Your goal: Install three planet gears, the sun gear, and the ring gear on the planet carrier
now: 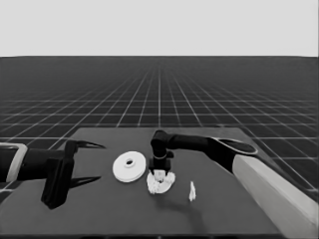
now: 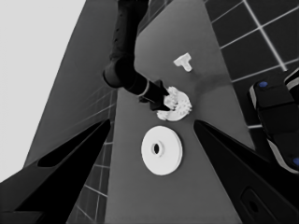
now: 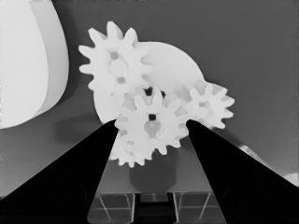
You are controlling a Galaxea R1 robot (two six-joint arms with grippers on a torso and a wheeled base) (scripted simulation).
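I find the smaller round part (image 3: 173,60) near the middle of the surface (image 1: 99,214), carrying toothed gears: in the right wrist view I count three outer gears (image 3: 114,63) around its hole and a fourth, central gear (image 3: 152,123) held above them. The right tool (image 1: 159,173) stands directly over this cluster, its two fingers spread to either side of the central gear, holding it. I judge the gear seating not yet complete: the central gear is still to be lowered into place and released. The larger round part (image 1: 129,167) lies flat just beside the assembly, not yet placed on top; that step remains. The thin white piece (image 1: 192,191) lies apart on the other side. The left tool (image 1: 82,162) waits over the surface's left end, fingers apart, holding nothing.
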